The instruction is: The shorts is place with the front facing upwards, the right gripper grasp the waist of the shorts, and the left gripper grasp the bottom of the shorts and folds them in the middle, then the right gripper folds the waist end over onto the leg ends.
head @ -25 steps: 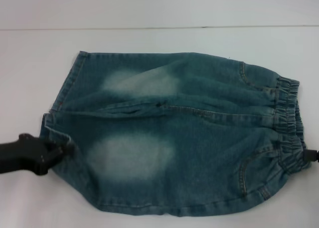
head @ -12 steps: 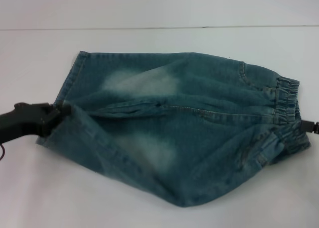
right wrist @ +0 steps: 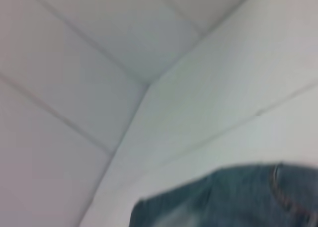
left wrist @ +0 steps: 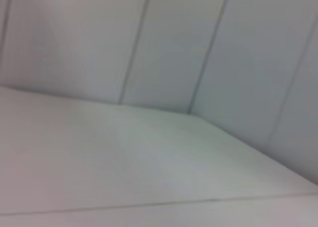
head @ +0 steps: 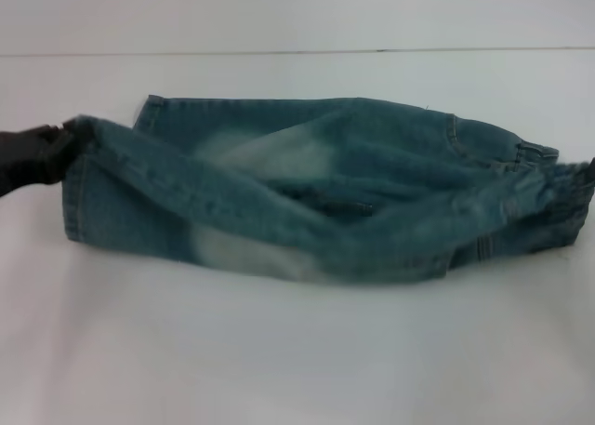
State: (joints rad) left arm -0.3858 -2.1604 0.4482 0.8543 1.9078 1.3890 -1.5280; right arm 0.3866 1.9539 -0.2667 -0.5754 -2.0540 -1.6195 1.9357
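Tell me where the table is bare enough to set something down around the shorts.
The widest bare patch of the table lies between the denim shorts and its near edge. A narrower strip runs behind them, toward the far edge. The shorts' ends are crowded: the left gripper holds the leg hem, and the waistband reaches the right border.

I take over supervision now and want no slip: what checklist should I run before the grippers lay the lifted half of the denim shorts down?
1. Left gripper holds the hem of the blue denim shorts: ok.
2. Right gripper on the elastic waist: cannot tell, it is out of the head view.
3. Near half lifted off the white table: ok.
4. Lifted edge lined up with the far edge: not ok, it sags midway.
5. Far half lying flat: ok.
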